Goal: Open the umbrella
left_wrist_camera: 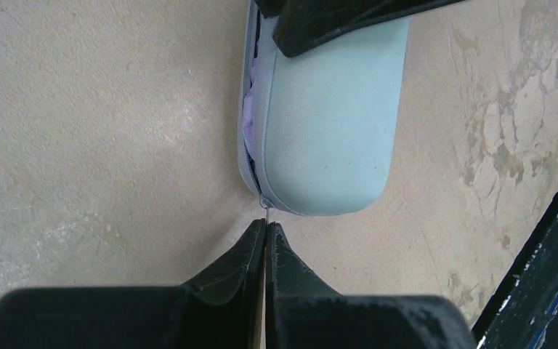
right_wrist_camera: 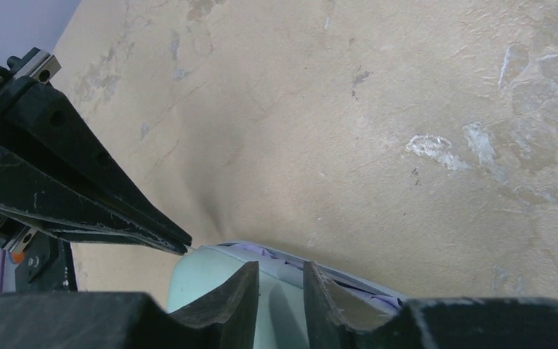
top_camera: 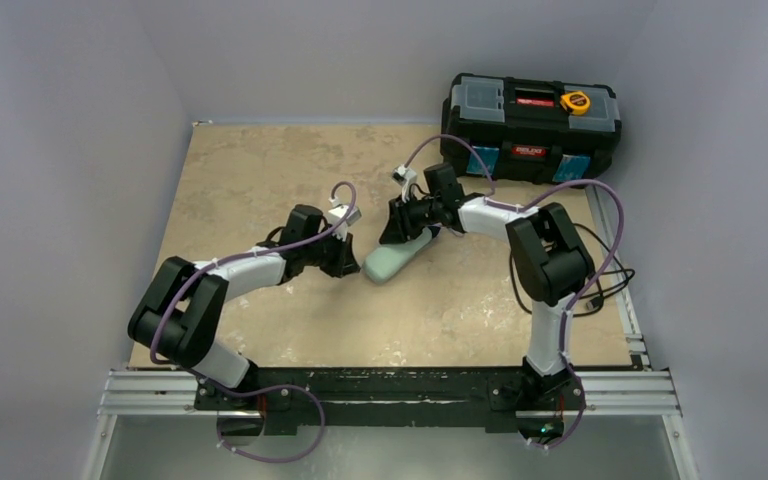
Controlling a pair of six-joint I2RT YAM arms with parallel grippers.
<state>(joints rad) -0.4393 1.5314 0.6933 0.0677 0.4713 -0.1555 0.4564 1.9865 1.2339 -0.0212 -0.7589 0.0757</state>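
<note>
The umbrella lies inside its mint-green sleeve (top_camera: pixel 396 259) mid-table. Only a strip of lavender canopy (left_wrist_camera: pixel 248 109) shows through the partly open zip along the sleeve's side. My left gripper (top_camera: pixel 345 262) is at the sleeve's near rounded end and is shut on the thin metal zipper pull (left_wrist_camera: pixel 265 208), as the left wrist view (left_wrist_camera: pixel 267 227) shows. My right gripper (top_camera: pixel 401 231) sits on the sleeve's far end, its jaws a narrow gap apart and not gripping the sleeve's top (right_wrist_camera: pixel 281 273). The sleeve (right_wrist_camera: pixel 203 287) and canopy (right_wrist_camera: pixel 265 254) show below them. The shaft and handle are hidden.
A black toolbox (top_camera: pixel 530 125) with a yellow tape measure (top_camera: pixel 577 101) on its lid stands at the back right. Cables (top_camera: pixel 600 285) lie by the right arm's base. Grey walls close in the tan table (top_camera: pixel 250 170) on three sides.
</note>
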